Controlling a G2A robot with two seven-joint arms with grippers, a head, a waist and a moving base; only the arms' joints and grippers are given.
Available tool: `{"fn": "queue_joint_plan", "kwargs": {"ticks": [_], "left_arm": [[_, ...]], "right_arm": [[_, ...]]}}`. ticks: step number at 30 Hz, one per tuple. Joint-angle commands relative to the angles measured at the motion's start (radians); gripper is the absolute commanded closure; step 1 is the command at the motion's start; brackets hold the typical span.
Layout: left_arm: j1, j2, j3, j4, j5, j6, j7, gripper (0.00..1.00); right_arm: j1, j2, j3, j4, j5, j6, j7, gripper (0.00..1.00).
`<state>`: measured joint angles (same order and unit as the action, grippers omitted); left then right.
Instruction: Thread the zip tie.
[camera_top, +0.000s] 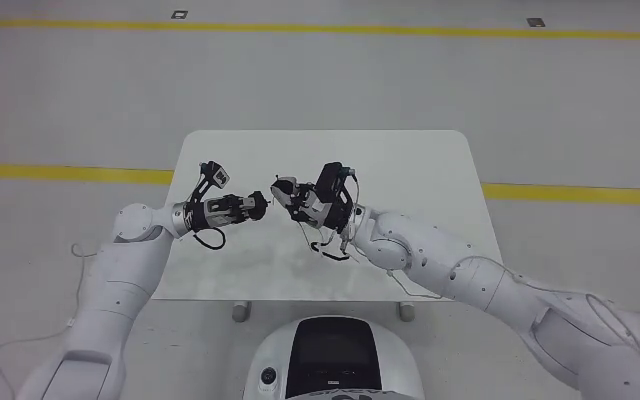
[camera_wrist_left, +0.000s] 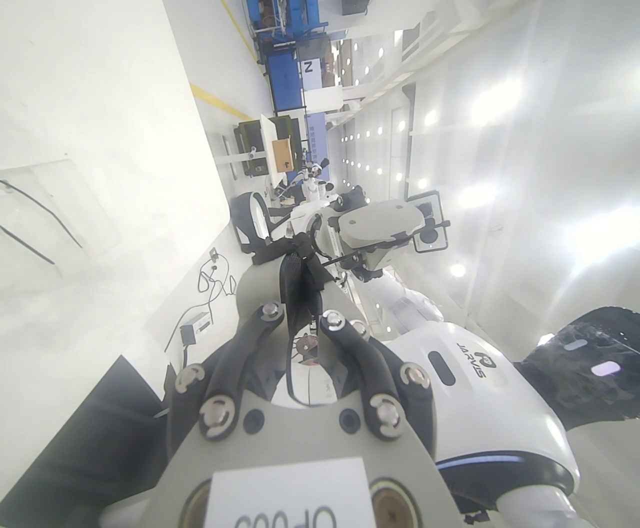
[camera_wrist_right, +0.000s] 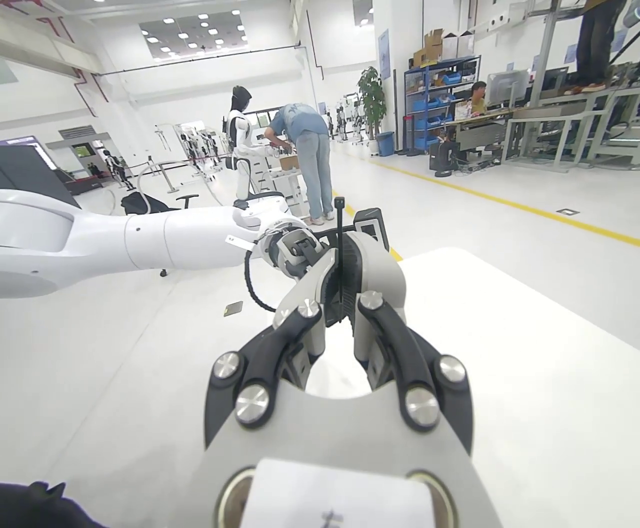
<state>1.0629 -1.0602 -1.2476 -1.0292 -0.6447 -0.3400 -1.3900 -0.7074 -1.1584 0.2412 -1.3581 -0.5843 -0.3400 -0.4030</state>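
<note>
A thin black zip tie (camera_wrist_right: 339, 235) stands upright between the fingers of my right gripper (camera_wrist_right: 340, 295), which is shut on its strap, with the square head at the upper end. My left gripper (camera_wrist_left: 300, 282) is shut on a black zip tie strap (camera_wrist_left: 289, 360) that curves back in a loop toward the wrist. I cannot tell whether both hold the same tie. In the top view the left gripper (camera_top: 262, 206) and right gripper (camera_top: 281, 188) face each other tip to tip above the white table (camera_top: 400, 170), almost touching.
A clear tray (camera_wrist_left: 55, 215) with spare black zip ties lies on the table beside the left arm. The table's right half is bare. Yellow floor lines run behind and beside the table. Cables hang under the right wrist (camera_top: 330, 245).
</note>
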Motion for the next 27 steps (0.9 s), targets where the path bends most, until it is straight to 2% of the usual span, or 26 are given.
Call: {"fn": "queue_joint_plan", "kwargs": {"ticks": [1,3,4,7,10,14,18,25,27], "left_arm": [[0.0,0.0,0.0,0.0,0.0,0.0,0.0,1.0],[0.003,0.0,0.002,-0.005,0.002,0.005,0.012,1.0],[0.007,0.002,0.004,-0.014,0.014,0.021,0.015,1.0],[0.006,0.014,-0.002,-0.008,0.031,0.061,0.0,1.0],[0.011,0.03,0.022,-0.035,0.025,0.108,0.0,1.0],[0.021,0.069,0.056,-0.079,-0.025,0.118,0.0,1.0],[0.03,0.115,0.118,-0.13,-0.123,0.128,0.0,1.0],[0.005,0.188,0.222,-0.151,-0.242,0.098,0.0,1.0],[0.003,0.19,0.225,-0.15,-0.246,0.092,0.0,1.0]], "right_arm": [[-0.003,0.0,0.001,0.0,-0.001,0.003,0.002,1.0],[-0.016,0.001,0.019,-0.006,-0.022,0.017,0.008,1.0],[-0.024,0.002,0.032,-0.007,-0.035,0.014,0.013,1.0],[-0.042,0.006,0.058,-0.014,-0.073,0.0,0.021,1.0],[-0.054,0.013,0.071,-0.03,-0.104,0.0,0.028,1.0],[-0.068,0.025,0.085,-0.046,-0.126,0.0,0.017,1.0],[-0.071,0.037,0.079,-0.061,-0.141,0.0,0.002,1.0],[-0.056,0.052,0.039,-0.074,-0.162,0.0,-0.049,1.0],[-0.05,0.055,0.034,-0.079,-0.164,0.0,-0.068,1.0]]}}
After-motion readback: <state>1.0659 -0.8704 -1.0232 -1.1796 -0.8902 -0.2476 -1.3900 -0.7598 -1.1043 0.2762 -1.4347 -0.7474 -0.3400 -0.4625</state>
